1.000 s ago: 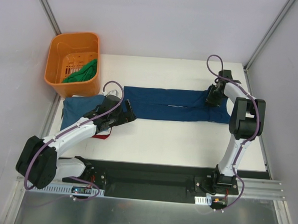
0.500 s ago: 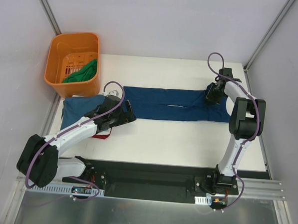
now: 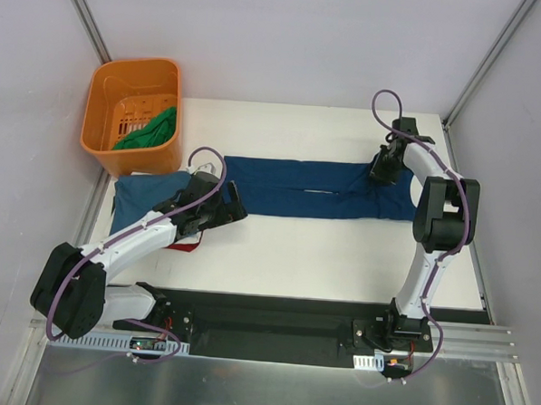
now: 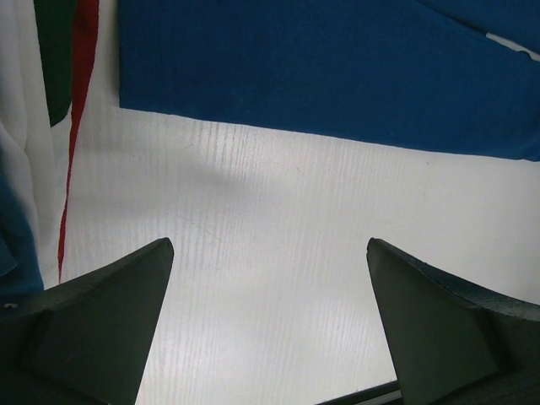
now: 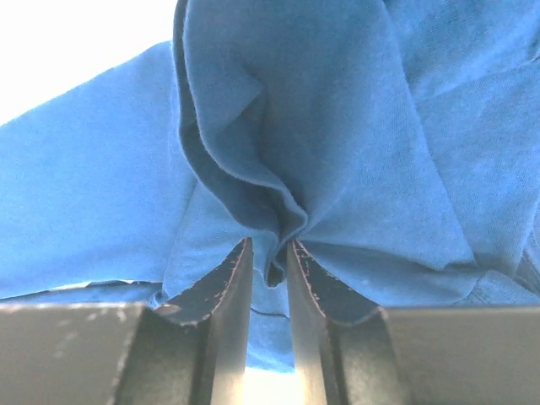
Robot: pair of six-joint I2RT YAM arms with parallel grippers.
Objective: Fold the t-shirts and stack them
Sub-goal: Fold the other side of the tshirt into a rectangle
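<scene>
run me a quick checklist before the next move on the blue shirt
1. right pincer grip on the blue t-shirt: not yet, a fold of cloth lies unpinched between its tips.
2. left pincer free: ok, wide open and holding nothing.
3. left pincer on the shirt's left end: not ok, it hangs over bare table, short of the cloth's near edge.
4. shirt lying as a flat long strip: ok, bunched only at the right pincer.
5. gap between the shirt and the folded stack: cannot tell, the left arm hides it.
</scene>
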